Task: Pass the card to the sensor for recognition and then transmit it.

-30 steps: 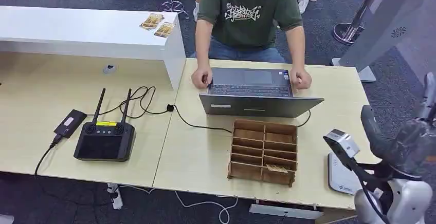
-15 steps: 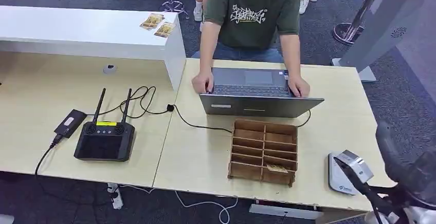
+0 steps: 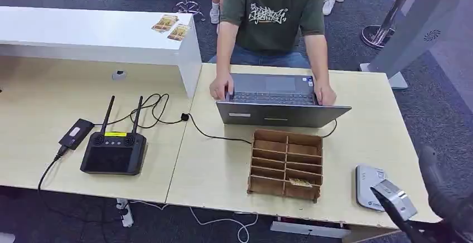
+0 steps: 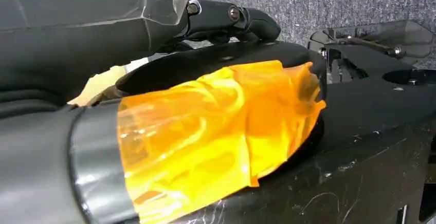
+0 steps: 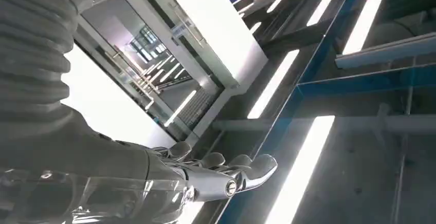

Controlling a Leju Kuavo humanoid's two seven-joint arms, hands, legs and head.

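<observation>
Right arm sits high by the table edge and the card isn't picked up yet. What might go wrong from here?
The right arm is well clear of the sensor near the table edge; lowering it there may knock the sensor off. The card lies flat in a narrow organizer slot, so the fingers may fumble it.

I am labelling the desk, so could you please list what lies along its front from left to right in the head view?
Small black box on a cable → black controller with two antennas → brown wooden compartment rack → white flat card sensor.
</observation>
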